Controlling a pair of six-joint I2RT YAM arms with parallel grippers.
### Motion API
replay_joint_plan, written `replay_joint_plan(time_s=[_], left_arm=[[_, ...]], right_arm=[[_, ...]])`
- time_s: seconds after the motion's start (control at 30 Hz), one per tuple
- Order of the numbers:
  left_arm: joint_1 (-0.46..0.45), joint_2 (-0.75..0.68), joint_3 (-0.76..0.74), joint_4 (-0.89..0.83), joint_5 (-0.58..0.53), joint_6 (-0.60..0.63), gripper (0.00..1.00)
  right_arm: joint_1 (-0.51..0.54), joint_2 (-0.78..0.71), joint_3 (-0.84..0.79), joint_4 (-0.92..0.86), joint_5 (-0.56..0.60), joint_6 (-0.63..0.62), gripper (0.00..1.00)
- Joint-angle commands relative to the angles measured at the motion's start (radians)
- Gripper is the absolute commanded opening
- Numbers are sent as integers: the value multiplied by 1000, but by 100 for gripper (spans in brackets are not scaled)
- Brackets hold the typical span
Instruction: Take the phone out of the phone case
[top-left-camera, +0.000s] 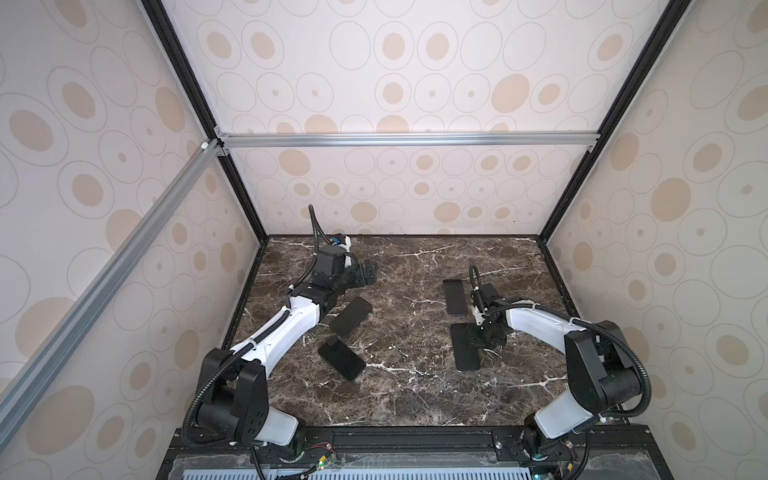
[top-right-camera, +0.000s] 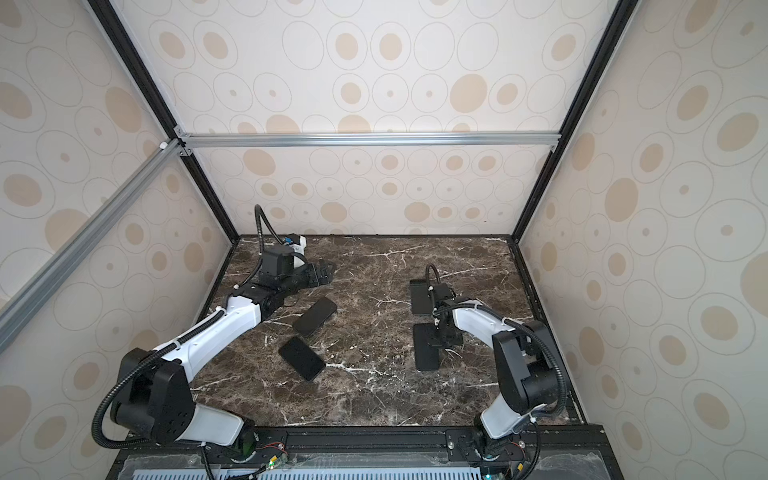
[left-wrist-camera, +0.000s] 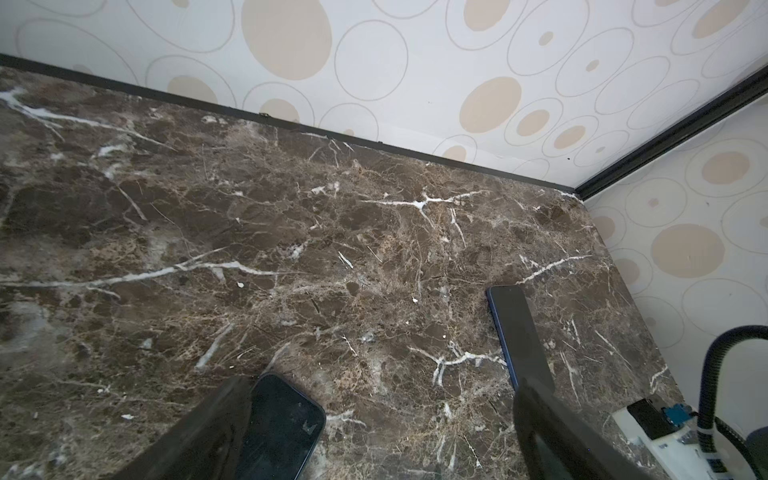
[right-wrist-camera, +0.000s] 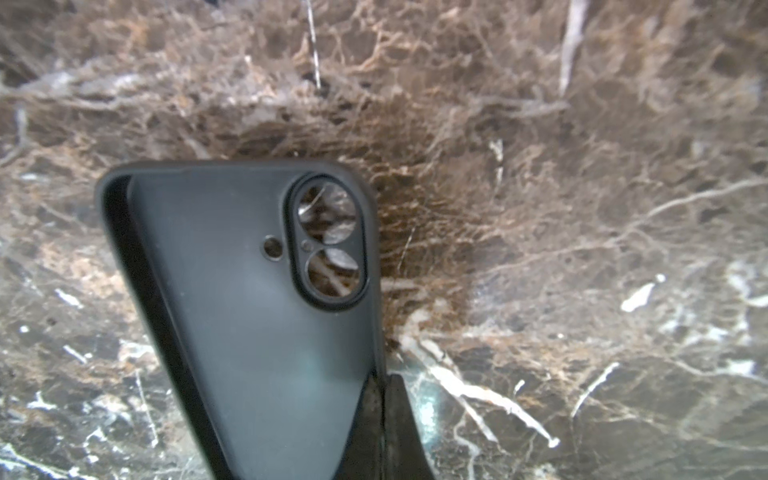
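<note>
Right gripper (right-wrist-camera: 385, 419): closed tight, pinching one long edge of the phone case (right-wrist-camera: 249, 291); low over the marble table (right-wrist-camera: 582, 208)
Phone case: empty; marble visible through both camera cut-outs; resting or slightly lifted, cannot tell
Phone (top-left-camera: 455, 296): blue-edged, seemingly bare; flat just beyond the case's far end, apart from it
Far handset (top-left-camera: 352, 316): well left of the case; cased or bare, cannot tell
Near handset (top-left-camera: 341, 357): left of the case, nearer the robot's base; likewise unclear
Left gripper (top-left-camera: 365, 272): wide open, empty; far left of the case
Progress: extraction judged done for this case; remaining, release of the case and withdrawal
</note>
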Motion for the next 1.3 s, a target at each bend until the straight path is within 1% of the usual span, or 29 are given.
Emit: replay_joint_plan(time_s=[0.0,0.07,0.17,0.3,0.37,0.43,0.5,0.57,0.67,0.8,0.9,0.97,1.07,1.13,1.27], left_arm=[[9,-20,30,-21,-33,52,99],[9,-23,31,-33,-42,54,99],[9,-29,31,-51,-59,58,99],[10,-41,25,-73,-98,70,99],[10,-39,32,-124,-182,70,99],[10,-33,42,-176,-266,80,99],[13,-38,35,-197,-291,84,99],[21,-55,9,-184,-279,76,99],[44,-88,-42,-155,-246,45,99],[122,-152,-102,-139,-186,-15,99],[222,-224,-150,-131,-140,-53,99],[312,-265,-181,-126,-90,-84,99],[431,-311,-236,-106,-11,-135,99],[494,-330,-261,-101,19,-161,99],[591,-359,-300,-97,56,-191,99]], right_arm=[[-8,28,30,-15,20,-11,0],[-8,26,33,-12,33,-4,0],[-8,18,35,-10,43,4,11],[-7,1,39,-18,38,3,34],[-2,-28,51,-44,48,4,45],[10,-69,63,-74,86,15,56],[35,-112,76,-100,126,34,67],[75,-142,94,-110,160,54,70],[169,-158,123,-76,181,65,71],[356,-101,206,7,176,60,72],[492,7,311,42,173,41,74],[570,95,395,63,157,26,76],[654,225,529,65,112,0,80],[698,302,613,63,98,-17,82],[760,453,767,45,54,-48,85]])
